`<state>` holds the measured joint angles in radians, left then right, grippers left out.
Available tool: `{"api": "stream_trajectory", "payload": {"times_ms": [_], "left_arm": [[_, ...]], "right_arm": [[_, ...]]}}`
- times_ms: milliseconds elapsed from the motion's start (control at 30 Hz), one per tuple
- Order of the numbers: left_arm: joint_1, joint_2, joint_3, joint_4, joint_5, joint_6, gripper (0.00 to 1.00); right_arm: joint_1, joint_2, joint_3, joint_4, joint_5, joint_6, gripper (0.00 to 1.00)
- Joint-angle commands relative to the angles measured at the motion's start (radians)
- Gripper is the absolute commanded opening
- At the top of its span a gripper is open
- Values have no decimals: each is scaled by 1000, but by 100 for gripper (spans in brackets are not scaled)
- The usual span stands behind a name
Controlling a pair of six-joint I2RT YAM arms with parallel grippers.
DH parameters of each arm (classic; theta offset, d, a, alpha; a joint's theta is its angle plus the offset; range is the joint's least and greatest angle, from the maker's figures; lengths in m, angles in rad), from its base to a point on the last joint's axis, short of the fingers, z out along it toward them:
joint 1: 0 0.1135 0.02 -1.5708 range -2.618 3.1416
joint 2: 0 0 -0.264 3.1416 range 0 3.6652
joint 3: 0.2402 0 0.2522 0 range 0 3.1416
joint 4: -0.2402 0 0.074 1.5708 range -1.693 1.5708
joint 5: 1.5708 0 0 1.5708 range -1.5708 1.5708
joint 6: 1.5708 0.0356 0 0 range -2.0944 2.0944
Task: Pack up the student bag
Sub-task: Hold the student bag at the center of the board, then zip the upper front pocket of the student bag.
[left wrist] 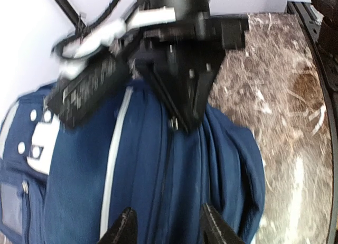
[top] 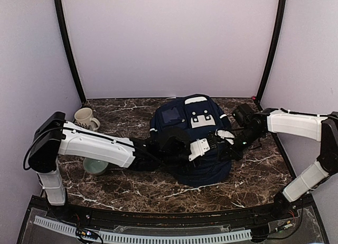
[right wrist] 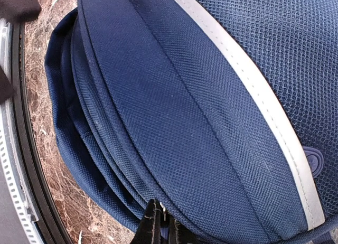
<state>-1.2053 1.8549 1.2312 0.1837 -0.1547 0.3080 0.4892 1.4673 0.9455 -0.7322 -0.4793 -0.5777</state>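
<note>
The bag [top: 203, 172] lies in the middle of the table [top: 132, 186], navy with thin white stripes, its white patches toward the far wall. Both my arms reach in over it, one from each side, and they meet above its middle.

My left claw [left wrist: 170, 228] hangs right over the bag and its fingers stand apart. Blue fabric shows in the gap, with a white stripe to its left, and nothing is gripped. From that wrist I look straight at my other claw: its black body points down and its tip touches the bag on a seam beside the stripe.

My right claw [right wrist: 158, 225] is pressed together. Its dark tips pinch a small bit of the bag where the folded layers of the side run together. Whether that bit is a zip pull or plain fabric, I cannot tell. Above the tips the blue weave fills the view, with a white stripe slanting across it.

Off to the left, a mug [top: 84, 118] stands near the back corner. A pale bowl [top: 95, 166] sits partly under my left arm, well apart from the bag.
</note>
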Motion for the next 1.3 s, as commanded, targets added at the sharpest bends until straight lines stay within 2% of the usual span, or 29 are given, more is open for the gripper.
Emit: {"api": "stream_trajectory", "payload": {"times_ms": [0,133,267,500,633,867,1133,1267], "left_arm": [[4,110,89,-4,26,80,42],[5,183,161,-18,25,106,37],[9,216,176,24,-32,120,37],[9,240,195,39,-83,153,9],[9,221,164,45,-65,171,0],[10,177,100,48,-46,170,0],[9,136,41,55,-3,171,0],[5,120,30,45,52,204,0]], "right_arm": [[14,-6,16,37,-47,5,2],[14,-13,18,25,-48,5,2],[14,-22,14,15,-29,-4,2],[9,-9,24,-100,21,-95,2],[-26,5,53,-185,74,-168,2],[-130,69,126,-272,106,-288,2],[-184,118,179,-293,148,-349,1],[-189,119,200,-297,192,-474,1]]}}
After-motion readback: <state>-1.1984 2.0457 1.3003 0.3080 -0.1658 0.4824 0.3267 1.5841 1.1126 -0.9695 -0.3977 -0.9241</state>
